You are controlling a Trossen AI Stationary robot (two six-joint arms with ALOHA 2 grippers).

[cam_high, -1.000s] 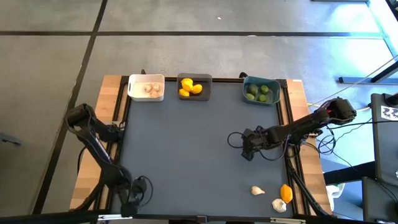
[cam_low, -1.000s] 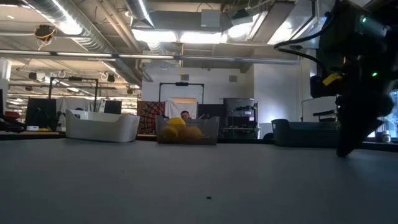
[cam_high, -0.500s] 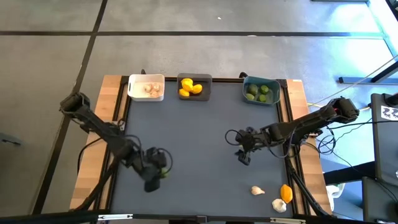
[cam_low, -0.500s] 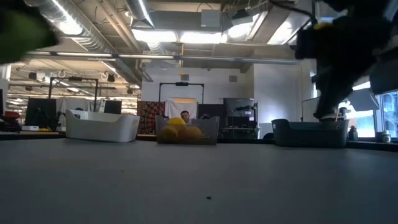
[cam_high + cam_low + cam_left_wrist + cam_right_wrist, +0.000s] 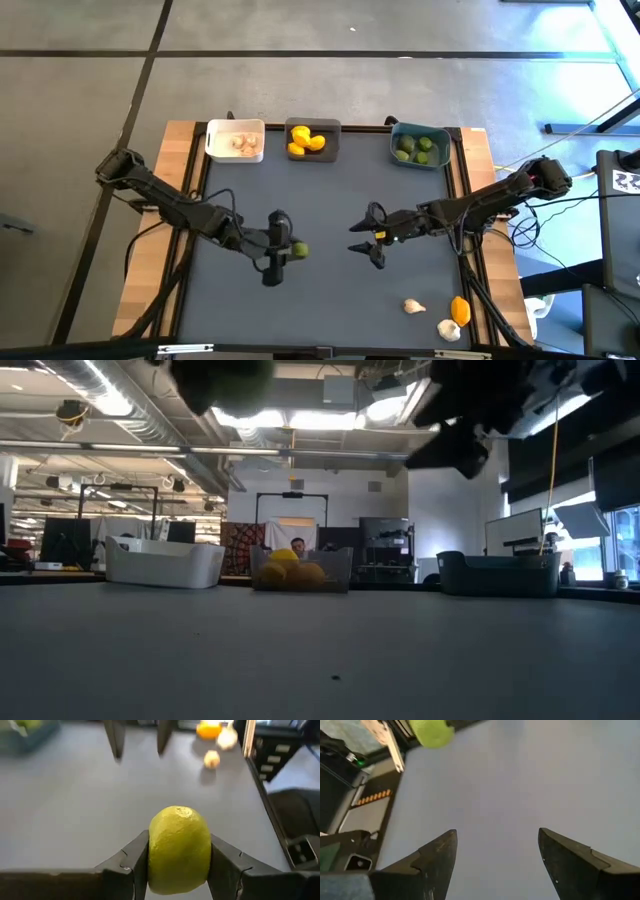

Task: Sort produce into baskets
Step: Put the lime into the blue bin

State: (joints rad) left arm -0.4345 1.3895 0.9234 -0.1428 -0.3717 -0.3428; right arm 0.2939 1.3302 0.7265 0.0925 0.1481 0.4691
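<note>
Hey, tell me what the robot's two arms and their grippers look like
Both arms are dark, slender and jointed, with black cables looping along them. The left gripper and right gripper each end in two dark fingers, wedge-shaped and matte in the wrist views. The left arm's fingers look the same.

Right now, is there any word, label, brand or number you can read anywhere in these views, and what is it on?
None can be read.
White tag on the dark equipment right of the table: black marks, too small to read.
White basket, dark grey basket, teal basket, lime: no print shows.
</note>
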